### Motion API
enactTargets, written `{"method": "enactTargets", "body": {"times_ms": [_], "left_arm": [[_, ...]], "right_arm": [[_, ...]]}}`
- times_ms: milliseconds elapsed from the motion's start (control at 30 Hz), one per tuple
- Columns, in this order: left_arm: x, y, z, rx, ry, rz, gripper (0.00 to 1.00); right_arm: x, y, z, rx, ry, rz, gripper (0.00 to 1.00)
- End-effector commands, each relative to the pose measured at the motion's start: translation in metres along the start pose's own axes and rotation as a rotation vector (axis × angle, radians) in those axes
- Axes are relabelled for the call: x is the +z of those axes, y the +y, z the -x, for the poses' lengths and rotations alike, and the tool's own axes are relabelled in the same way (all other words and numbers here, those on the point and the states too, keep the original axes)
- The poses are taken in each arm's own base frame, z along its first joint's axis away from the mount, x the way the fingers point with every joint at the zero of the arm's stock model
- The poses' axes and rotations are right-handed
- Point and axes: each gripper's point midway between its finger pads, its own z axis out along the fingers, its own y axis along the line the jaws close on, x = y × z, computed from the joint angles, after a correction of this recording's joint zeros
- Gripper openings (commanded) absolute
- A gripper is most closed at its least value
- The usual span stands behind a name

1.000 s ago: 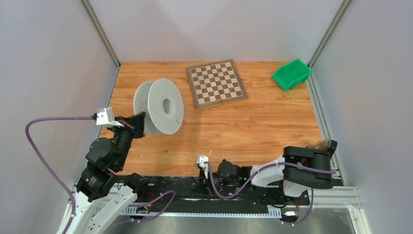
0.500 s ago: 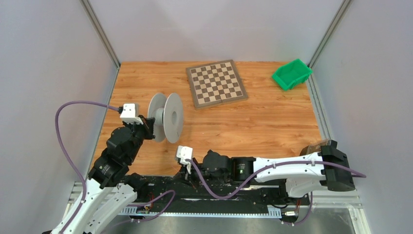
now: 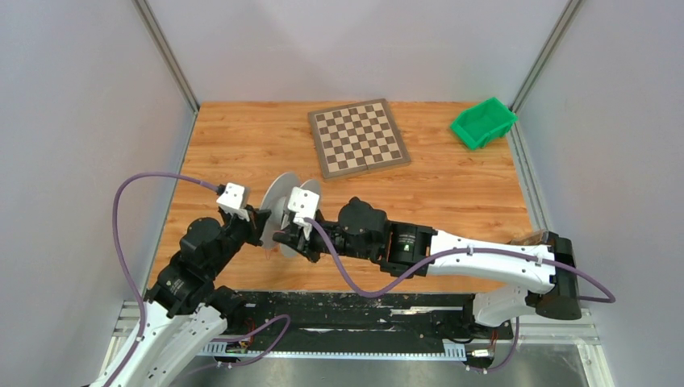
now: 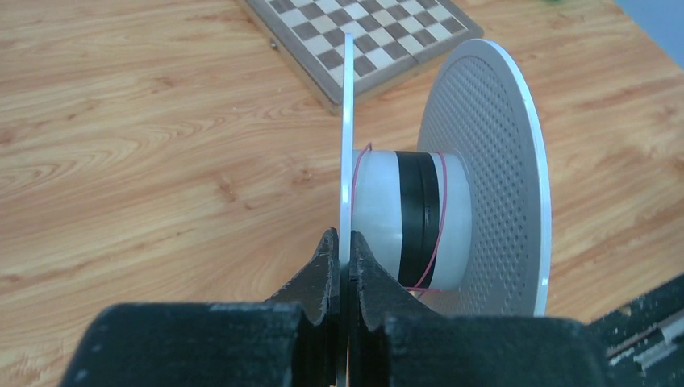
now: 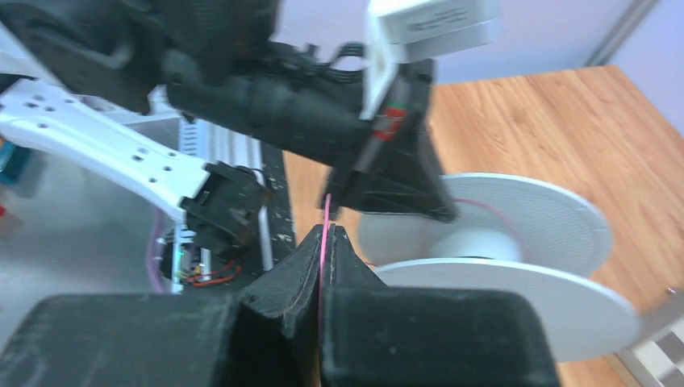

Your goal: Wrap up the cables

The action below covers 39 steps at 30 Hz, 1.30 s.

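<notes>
From above, the spool [image 3: 280,201] sat with its flanges upright over the front-left of the counter [image 3: 452,193], and the two wrists crowding it hid most of it. Whether it touched the wood could not be told. Only the right wrist view showed the right end effector [image 5: 323,238] pinched together on the thin pink cable [image 5: 326,216], which ran up from between its fingers. The left arm's black wrist filled the space just behind, with the spool beyond it. Only the left wrist view showed the left end effector [image 4: 342,246] clamped on the rim of the thin near flange. It also showed the pale hub carrying a black band and a few loose turns of the cable. Well apart at the far side lay a chessboard [image 3: 359,137] and, in the far right corner, a green bin [image 3: 482,122]
</notes>
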Motion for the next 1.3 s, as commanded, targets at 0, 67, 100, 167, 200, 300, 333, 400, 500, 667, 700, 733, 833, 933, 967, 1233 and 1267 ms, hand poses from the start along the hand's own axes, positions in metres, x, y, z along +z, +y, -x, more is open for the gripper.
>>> {"method": "enactTargets", "body": {"times_ms": [0,67,100,167,200,300,333,400,500,667,700,733,833,933,967,1233,1267], "left_arm": [[-0.01,-0.033,0.018,0.106,-0.079,-0.208,0.0],[-0.017,-0.048,0.013,0.178,-0.062,-0.318,0.0],[-0.02,-0.053,0.011,0.22,-0.059,-0.354,0.0],[-0.027,-0.065,0.007,0.267,-0.045,-0.443,0.0],[-0.03,-0.068,0.007,0.273,-0.04,-0.465,0.0],[-0.034,-0.07,0.009,0.283,-0.04,-0.481,0.0],[-0.035,-0.071,0.008,0.283,-0.036,-0.486,0.0],[-0.037,-0.073,0.009,0.283,-0.037,-0.498,0.0],[-0.041,-0.077,0.015,0.256,-0.051,-0.514,0.0],[-0.048,-0.083,0.031,0.169,-0.073,-0.524,0.0],[-0.05,-0.085,0.035,0.163,-0.082,-0.529,0.0],[-0.053,-0.087,0.036,0.148,-0.084,-0.543,0.0],[-0.062,-0.094,0.046,0.11,-0.101,-0.574,0.0],[-0.07,-0.101,0.052,0.046,-0.095,-0.604,0.0],[-0.072,-0.102,0.055,0.033,-0.098,-0.61,0.0],[-0.08,-0.106,0.074,-0.152,-0.088,-0.591,0.0],[-0.082,-0.106,0.078,-0.165,-0.094,-0.588,0.0]], "right_arm": [[-0.005,-0.037,0.011,-0.052,0.016,-0.08,0.0],[-0.01,-0.054,0.013,-0.056,0.019,-0.117,0.0],[-0.012,-0.058,0.012,-0.058,0.022,-0.104,0.0],[-0.018,-0.072,0.008,-0.06,0.035,-0.127,0.0],[-0.021,-0.079,0.005,-0.059,0.042,-0.142,0.0],[-0.036,-0.097,0.0,-0.051,0.047,-0.182,0.0],[-0.042,-0.103,-0.001,-0.046,0.045,-0.195,0.0],[-0.053,-0.112,-0.004,-0.039,0.045,-0.216,0.0],[-0.068,-0.121,-0.012,-0.024,0.047,-0.237,0.0],[-0.089,-0.127,-0.025,-0.004,0.043,-0.265,0.0],[-0.093,-0.128,-0.028,-0.002,0.043,-0.27,0.0],[-0.096,-0.13,-0.03,0.001,0.039,-0.277,0.0],[-0.104,-0.136,-0.042,0.021,0.047,-0.297,0.0],[-0.111,-0.142,-0.053,0.05,0.05,-0.305,0.0],[-0.114,-0.143,-0.056,0.055,0.047,-0.305,0.0],[-0.126,-0.131,-0.071,0.113,0.015,-0.261,0.0],[-0.127,-0.128,-0.07,0.129,0.007,-0.254,0.0]]}}
